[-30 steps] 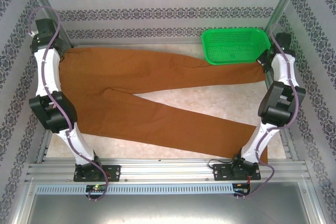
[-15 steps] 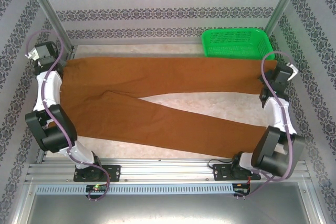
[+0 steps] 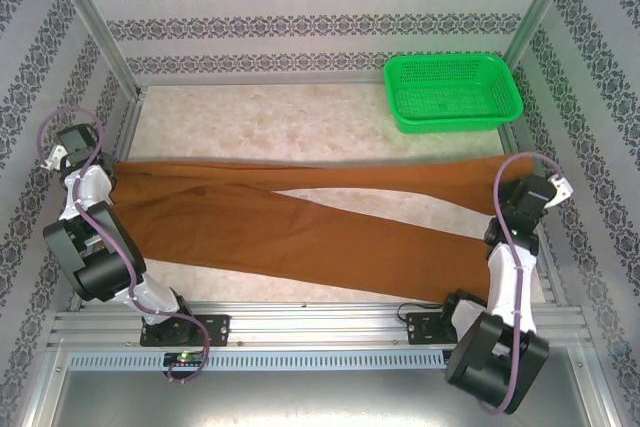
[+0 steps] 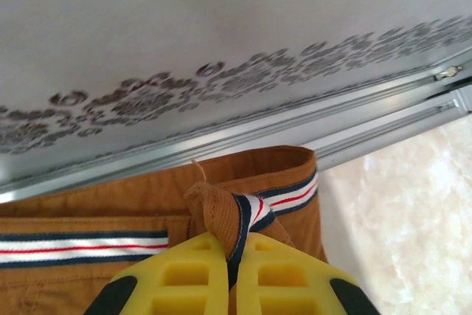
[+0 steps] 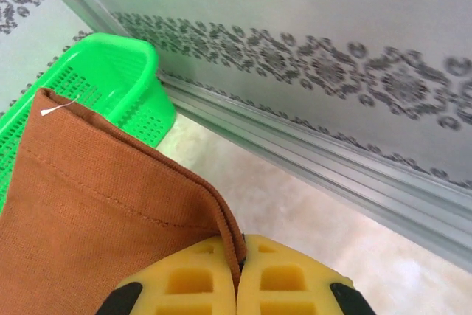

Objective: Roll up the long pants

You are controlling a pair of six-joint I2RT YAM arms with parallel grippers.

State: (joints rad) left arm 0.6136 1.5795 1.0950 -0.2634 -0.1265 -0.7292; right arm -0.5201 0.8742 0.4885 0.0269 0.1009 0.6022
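The long pants (image 3: 300,217) lay stretched across the near half of the table (image 3: 250,117), with the waistband at the left and both leg ends at the right. They were well apart from the green plastic basket (image 3: 455,92) in the far right corner.

The left gripper (image 4: 230,248) had its yellow fingers pressed together on a bunched corner of the waistband (image 4: 273,167), where the striped inner lining showed. The right gripper (image 5: 240,248) was pinched shut on the hem (image 5: 125,175) of the far leg, with the cloth caught between its pads.

Holding these 2 opposite ends probably served to pull the far edge taut and straight, so the garment could be laid flat or folded leg onto leg before rolling.

The long axis ran left to right, nearly parallel to the table's near edge. The far leg followed that line, while the near leg slanted toward the right arm's base. The 2 legs therefore formed a narrow V opening rightward, with bare table showing between them.
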